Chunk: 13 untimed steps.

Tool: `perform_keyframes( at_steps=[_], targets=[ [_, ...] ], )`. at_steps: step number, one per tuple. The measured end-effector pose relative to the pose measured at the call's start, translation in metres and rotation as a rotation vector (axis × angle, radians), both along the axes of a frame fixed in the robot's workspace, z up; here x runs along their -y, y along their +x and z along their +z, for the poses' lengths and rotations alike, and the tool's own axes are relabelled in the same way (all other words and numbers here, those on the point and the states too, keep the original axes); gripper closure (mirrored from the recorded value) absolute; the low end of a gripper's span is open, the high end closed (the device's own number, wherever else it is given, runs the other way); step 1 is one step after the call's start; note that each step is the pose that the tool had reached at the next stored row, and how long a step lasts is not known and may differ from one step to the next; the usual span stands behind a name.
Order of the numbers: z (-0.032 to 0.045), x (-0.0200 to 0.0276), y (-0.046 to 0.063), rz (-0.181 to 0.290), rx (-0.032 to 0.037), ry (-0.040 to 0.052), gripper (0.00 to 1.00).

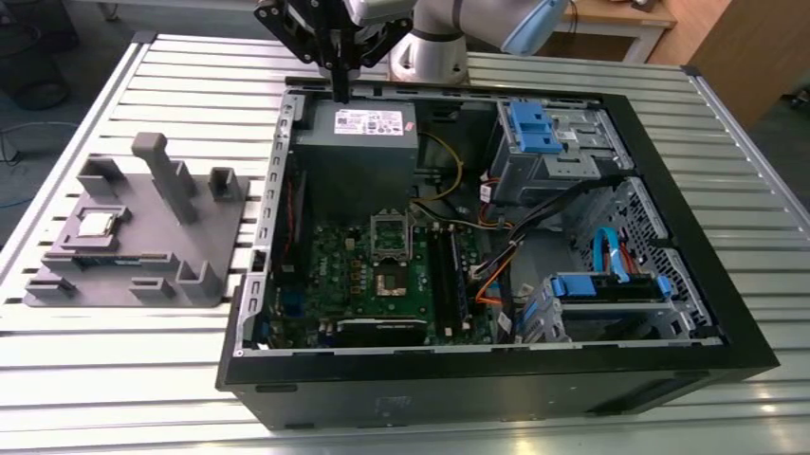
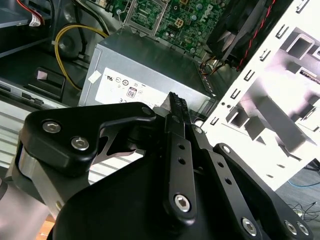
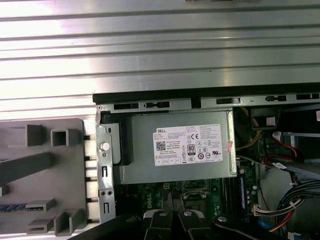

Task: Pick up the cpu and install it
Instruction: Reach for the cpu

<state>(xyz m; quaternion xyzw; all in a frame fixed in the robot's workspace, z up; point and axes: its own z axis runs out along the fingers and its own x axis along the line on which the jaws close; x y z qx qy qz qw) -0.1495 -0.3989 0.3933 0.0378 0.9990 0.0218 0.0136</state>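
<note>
Watching from my desk, I judge the job barely begun: my gripper (image 1: 341,93) hangs over the grey power supply (image 1: 360,152), fingers pressed together on nothing, while the cpu (image 1: 99,224) lies on the grey fixture (image 1: 212,237), well apart from the motherboard socket (image 1: 390,273)

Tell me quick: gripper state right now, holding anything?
Gripper: closed, holding nothing, near the large grey box with a white label; the small shiny silver square cpu lies on the grey plastic fixture.
</note>
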Motion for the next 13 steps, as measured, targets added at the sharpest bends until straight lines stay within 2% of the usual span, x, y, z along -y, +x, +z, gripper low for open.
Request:
perform_keyframes(
  at_steps=[6,13],
  targets=[
    [0.0000,0.0000,-0.003,0.000,0.0004,0.0004,0.89],
    [0.0000,0.0000,-0.015,0.000,0.0039,0.0005,0.89]
  ],
)
